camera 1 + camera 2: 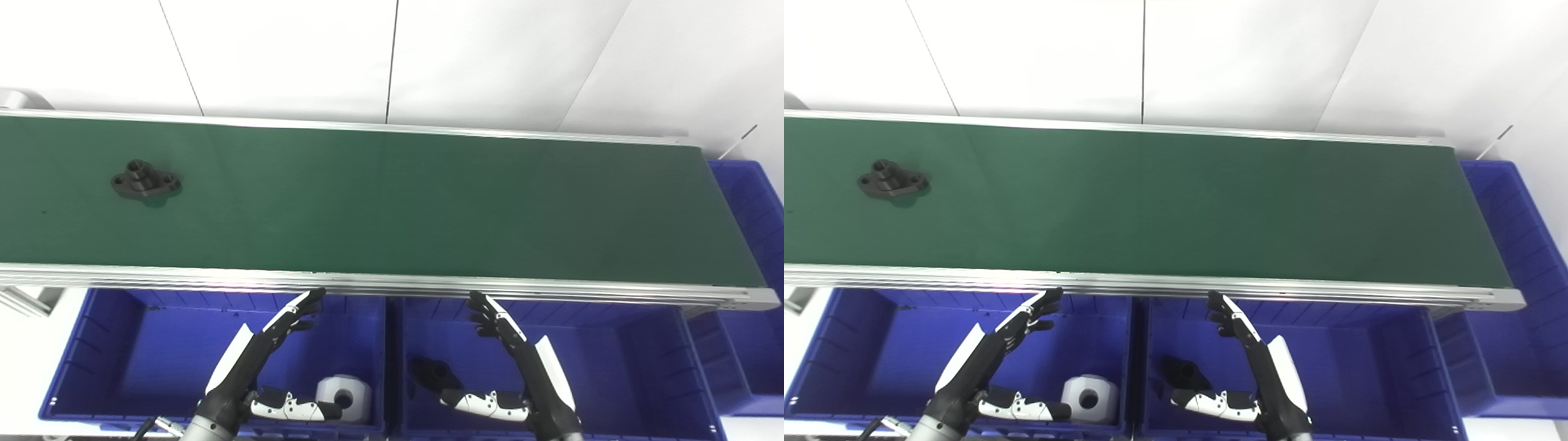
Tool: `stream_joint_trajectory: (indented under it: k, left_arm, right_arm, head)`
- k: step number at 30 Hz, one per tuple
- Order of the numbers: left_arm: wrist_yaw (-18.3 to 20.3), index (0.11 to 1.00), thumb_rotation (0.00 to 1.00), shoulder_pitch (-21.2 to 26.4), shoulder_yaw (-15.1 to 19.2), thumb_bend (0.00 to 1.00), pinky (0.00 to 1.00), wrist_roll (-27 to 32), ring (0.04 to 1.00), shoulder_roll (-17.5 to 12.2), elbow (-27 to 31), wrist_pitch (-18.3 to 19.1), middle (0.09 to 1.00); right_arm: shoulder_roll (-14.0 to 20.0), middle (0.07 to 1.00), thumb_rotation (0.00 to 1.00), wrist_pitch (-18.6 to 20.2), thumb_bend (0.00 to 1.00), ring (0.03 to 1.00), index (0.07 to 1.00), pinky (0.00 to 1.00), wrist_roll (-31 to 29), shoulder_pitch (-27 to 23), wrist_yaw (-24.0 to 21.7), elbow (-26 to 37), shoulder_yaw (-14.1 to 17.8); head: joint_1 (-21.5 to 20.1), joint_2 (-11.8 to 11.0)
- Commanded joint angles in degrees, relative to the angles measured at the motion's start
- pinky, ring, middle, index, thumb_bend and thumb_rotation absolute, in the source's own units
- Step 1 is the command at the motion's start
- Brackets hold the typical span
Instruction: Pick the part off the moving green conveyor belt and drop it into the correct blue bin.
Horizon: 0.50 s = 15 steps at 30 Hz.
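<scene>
far over on the left stretch of the green conveyor belt (392,202) lies the part (145,180), a black flanged piece with a raised hub in the middle and flat ears with holes at each side, resting flat and alone on the belt. below the belt's near rail sit two blue bins: the left bin (92,355) holds a white block with a round bore (343,397), and the right bin (649,367) holds a dark piece (432,372) that looks of the same black kind, though it is too shadowed to be sure. a third blue bin (756,208) stands past the belt's right end.

the left robot hand (269,361) hangs over the left bin, released, fingers spread and pointing up toward the rail, thumb out sideways, grasping nothing. the right robot hand (511,361) mirrors it over the right bin, likewise released and empty. both are well apart from the part.

the part looks rigid and hard, probably moulded plastic or metal, so it should not deform or break, but its low flat flange gives little to pinch. the raised hub seems the better hold, fingers on one side and thumb opposite. judging by colour, the right bin is likely its place.
</scene>
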<state>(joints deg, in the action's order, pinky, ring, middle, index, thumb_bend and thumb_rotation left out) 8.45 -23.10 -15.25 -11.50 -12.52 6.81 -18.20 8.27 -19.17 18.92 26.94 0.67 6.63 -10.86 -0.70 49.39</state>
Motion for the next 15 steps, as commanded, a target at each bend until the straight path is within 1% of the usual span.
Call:
stream_joint_trajectory:
  k: [1, 4, 7, 10, 15]
  left_arm:
    - [0.03, 0.909, 0.22, 0.22, 0.29, 0.85, 0.82, 0.92, 0.900, 0.31, 1.54, -1.10, 0.931]
    - [0.00, 0.912, 0.22, 0.23, 0.43, 0.85, 0.83, 1.05, 0.907, 0.46, 1.39, -1.57, 0.936]
    - [-0.09, 0.914, 0.22, 0.19, 0.58, 0.85, 0.83, 1.34, 0.911, 0.76, 1.12, -2.00, 0.939]
    - [-0.28, 0.917, 0.21, 0.15, 0.78, 0.85, 0.83, 0.92, 0.907, 1.05, 1.07, -2.20, 0.935]
    - [-0.29, 0.922, 0.23, -0.02, 1.04, 0.85, 0.83, 0.12, 0.915, 1.32, 1.18, -2.08, 0.945]
  right_arm:
    - [-0.13, 0.871, 0.35, -0.23, 0.89, 0.829, 0.908, 0.78, -0.10, -0.14, 0.10, 1.65, 0.33]
    - [-0.06, 0.876, 0.33, -0.66, 0.88, 0.836, 0.911, 0.78, -0.95, -0.29, -0.20, 1.33, 0.30]
    - [-0.04, 0.876, 0.34, -0.89, 0.88, 0.836, 0.908, 0.77, -0.99, -0.38, -0.06, 1.06, 0.39]
    - [-0.09, 0.874, 0.34, -0.75, 0.89, 0.829, 0.906, 0.76, -1.18, -0.36, -0.06, 1.03, 0.50]
    - [0.08, 0.880, 0.33, 0.29, 0.88, 0.842, 0.913, 0.78, -0.98, -0.21, -0.54, 1.50, 0.43]
  head:
    - [0.06, 0.00]
    - [0.27, -0.16]
    - [0.34, -0.22]
    - [0.38, -0.20]
    - [0.42, -0.29]
